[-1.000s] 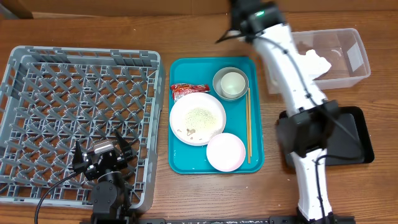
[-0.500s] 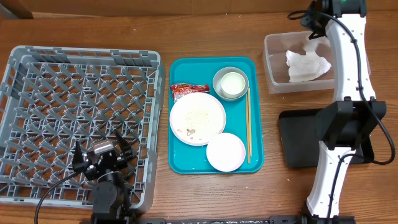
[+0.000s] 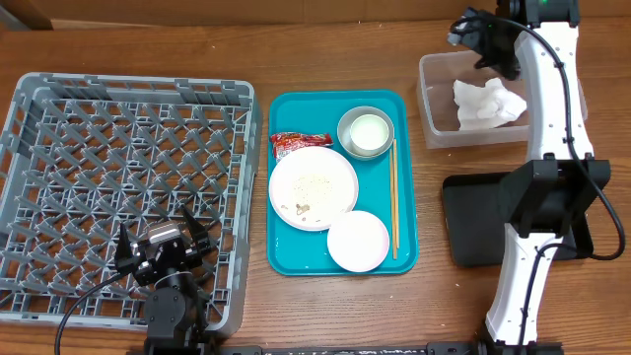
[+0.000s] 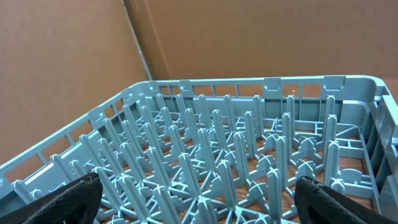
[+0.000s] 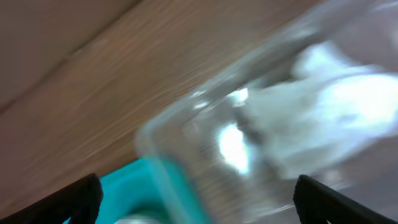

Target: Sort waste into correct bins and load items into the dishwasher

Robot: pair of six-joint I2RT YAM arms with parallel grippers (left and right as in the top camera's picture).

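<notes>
The right gripper (image 3: 480, 37) hangs over the far left corner of the clear plastic tub (image 3: 434, 123), which stands near the table's far right corner. Its fingers are spread wide with nothing between them. The right wrist view is badly blurred but shows both fingertips far apart at the bottom corners. Below them are the tub wall and a white mass. The crumpled white napkin (image 3: 488, 104) lies inside the tub, apart from the gripper. The black tray (image 3: 471, 222) sits nearer the table's front right, partly covered by the right arm's elbow.

The teal serving tray (image 3: 296, 110) lies at the middle of the table. On it, the red snack wrapper (image 3: 296, 144) rests by the left edge, touching the round plate (image 3: 335, 202). The plate carries pale rice-like crumbs (image 3: 314, 183). At the tray's far right corner, the small white cup (image 3: 367, 132) sits inside the grey metal bowl (image 3: 345, 133). The smaller pale bowl (image 3: 358, 241) is at the front right, just beside the plate. The chopsticks (image 3: 393, 197) lie along the tray's right edge.

The grey dish rack (image 3: 138, 87) fills the table's left side. The left gripper (image 3: 158, 248) hovers over the rack's front edge. Its fingers are fully apart and hold nothing, with only rack pegs between them in the left wrist view.
</notes>
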